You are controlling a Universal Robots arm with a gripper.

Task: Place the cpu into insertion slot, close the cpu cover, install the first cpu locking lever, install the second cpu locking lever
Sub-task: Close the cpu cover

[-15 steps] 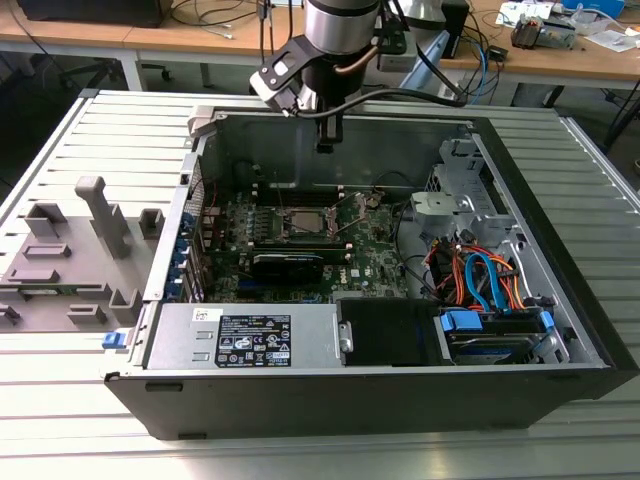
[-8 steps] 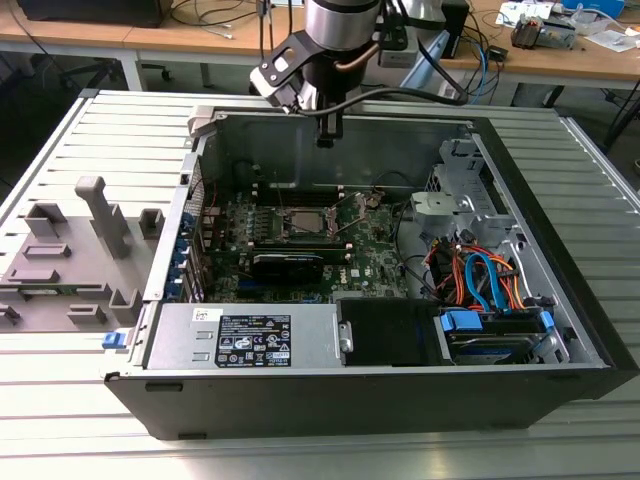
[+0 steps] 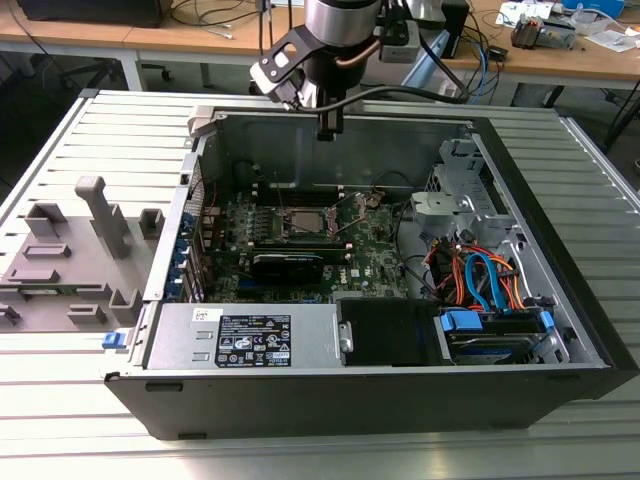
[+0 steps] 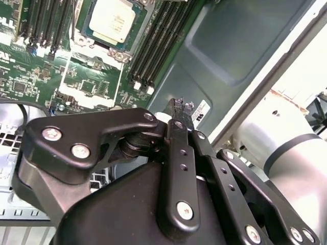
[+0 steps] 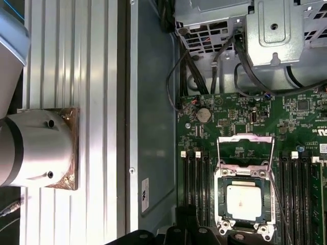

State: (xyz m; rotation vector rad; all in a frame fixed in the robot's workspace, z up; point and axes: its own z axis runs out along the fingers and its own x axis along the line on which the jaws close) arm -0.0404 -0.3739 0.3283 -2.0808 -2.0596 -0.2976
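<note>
The cpu (image 5: 244, 202), a small square chip with a silvery top, lies in the insertion slot (image 5: 220, 204) on the green board; it also shows in the second wrist view (image 4: 111, 20) and in the exterior view (image 3: 300, 222). The cpu cover (image 5: 245, 138), a thin metal frame, stands flipped open off one side of the slot. A thin lever rod (image 5: 279, 201) runs beside the slot, unlatched. My gripper (image 4: 180, 105) hangs shut and empty above the case's far wall (image 3: 326, 128), well clear of the slot.
The open computer case (image 3: 560, 250) rests on a ribbed metal table. Inside are a long black card (image 3: 288, 262), a power supply (image 3: 250, 335), orange and blue cables (image 3: 480, 275) and black memory slots (image 5: 196, 184). A grey fixture (image 3: 70, 260) stands at the exterior view's left.
</note>
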